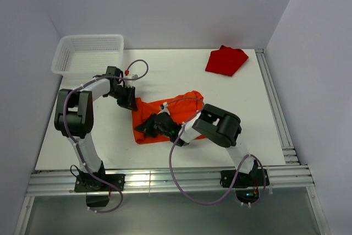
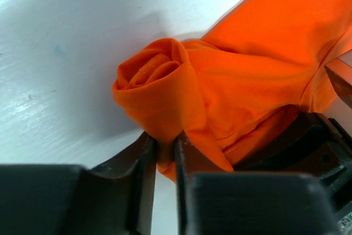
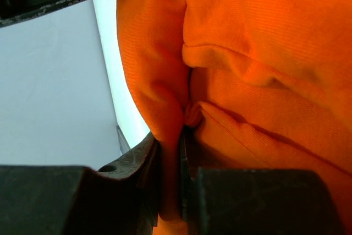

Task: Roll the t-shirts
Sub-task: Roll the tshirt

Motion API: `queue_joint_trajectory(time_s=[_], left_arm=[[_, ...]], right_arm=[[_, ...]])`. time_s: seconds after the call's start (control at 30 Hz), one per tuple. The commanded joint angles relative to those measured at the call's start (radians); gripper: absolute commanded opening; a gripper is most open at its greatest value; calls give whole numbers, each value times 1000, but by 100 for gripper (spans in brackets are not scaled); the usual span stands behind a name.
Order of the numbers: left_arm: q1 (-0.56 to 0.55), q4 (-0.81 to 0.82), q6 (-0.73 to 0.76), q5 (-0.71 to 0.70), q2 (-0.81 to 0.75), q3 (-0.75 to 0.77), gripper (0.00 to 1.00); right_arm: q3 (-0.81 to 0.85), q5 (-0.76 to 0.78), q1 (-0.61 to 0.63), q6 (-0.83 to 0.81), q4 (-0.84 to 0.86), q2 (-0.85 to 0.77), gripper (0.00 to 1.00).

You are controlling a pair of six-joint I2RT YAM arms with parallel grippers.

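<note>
The orange t-shirt (image 1: 184, 111) lies mid-way across the counter (image 1: 176, 70), the jaws of the left arm (image 1: 96, 89) clenched on its rolled end (image 2: 157, 81) and those of the right arm (image 1: 220, 127) pinching a fold nearby, so an uneven pull could, I reckon, slacken that roll.

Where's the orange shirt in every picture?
Top external: the orange t-shirt lies in the centre, between the left claw and the right claw.
Left wrist: it fills the right, pinched by the left claw.
Right wrist: it fills the right, pinched by the right claw.
Shared landmark: the white table.
</note>
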Motion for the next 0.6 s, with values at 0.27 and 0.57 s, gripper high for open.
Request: queue_joint_trajectory(time_s=[0.27, 0.57], left_arm=[[-61, 53, -30, -141, -61, -25, 8], [-81, 64, -31, -190, -88, -29, 7]], right_arm=[[94, 166, 30, -118, -435, -111, 56], [301, 354, 79, -178, -877, -160, 61]])
